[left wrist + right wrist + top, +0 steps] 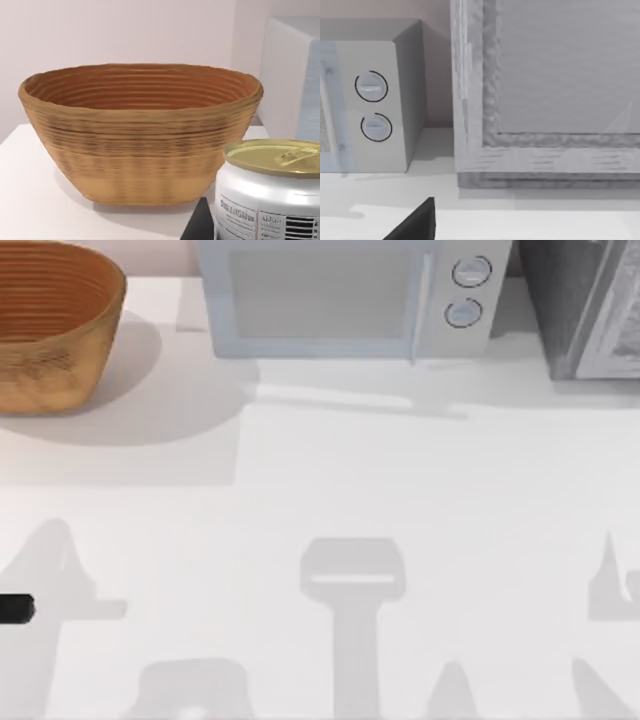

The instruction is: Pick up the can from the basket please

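The can (270,192) is white-sided with dark label print and a dull tan lid with a pull tab. It stands upright close in front of the left wrist camera, outside the basket. One dark finger (199,226) of my left gripper lies against its side. The gripper is shut on the can. My left gripper (15,608) pokes in at the table's left edge, well in front of the basket. The basket (50,330) is a round orange-brown wicker bowl at the back left, and its inside (142,87) looks bare. My right gripper (415,225) is parked facing the back right.
A pale microwave (340,295) with two round dials stands at the back middle, just right of the basket. A grey box-like cabinet (585,305) fills the back right corner. The white tabletop (330,490) stretches open in front of them.
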{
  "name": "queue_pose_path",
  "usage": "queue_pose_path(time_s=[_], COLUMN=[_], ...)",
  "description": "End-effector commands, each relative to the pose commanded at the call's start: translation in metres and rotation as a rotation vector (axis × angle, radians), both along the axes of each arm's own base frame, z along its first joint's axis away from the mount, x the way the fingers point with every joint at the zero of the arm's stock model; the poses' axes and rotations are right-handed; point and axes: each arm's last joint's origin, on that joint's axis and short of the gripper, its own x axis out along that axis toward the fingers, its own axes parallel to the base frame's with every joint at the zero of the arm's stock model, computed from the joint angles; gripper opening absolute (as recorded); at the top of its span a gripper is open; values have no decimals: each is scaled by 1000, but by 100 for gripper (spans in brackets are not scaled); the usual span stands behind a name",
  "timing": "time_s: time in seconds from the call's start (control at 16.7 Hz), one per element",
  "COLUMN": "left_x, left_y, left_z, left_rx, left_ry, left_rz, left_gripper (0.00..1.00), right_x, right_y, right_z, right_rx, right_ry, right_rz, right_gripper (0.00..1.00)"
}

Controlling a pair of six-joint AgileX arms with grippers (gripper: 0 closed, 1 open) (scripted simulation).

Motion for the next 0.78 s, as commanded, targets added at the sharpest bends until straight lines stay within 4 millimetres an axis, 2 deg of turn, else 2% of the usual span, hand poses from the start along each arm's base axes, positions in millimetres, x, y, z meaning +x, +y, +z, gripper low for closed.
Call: queue_pose_path(time_s=[0.18,0.36,0.6,0.78], left_x=[0,2,12,34], left_y=[0,-1,-5,-11], left_z=[-1,10,44,76], left_rx=[2,7,28,50], left_ry=[7,-9,-54,-88], left_rz=[0,-31,-154,-293], left_gripper=[0,0,0,0], right_x=[0,0,0,0], right_y=[0,0,0,0], right_z=[0,0,0,0], right_rx=[0,0,0,0], right_ry=[0,0,0,0], right_rz=[0,0,0,0], right_gripper=[100,100,100,100])
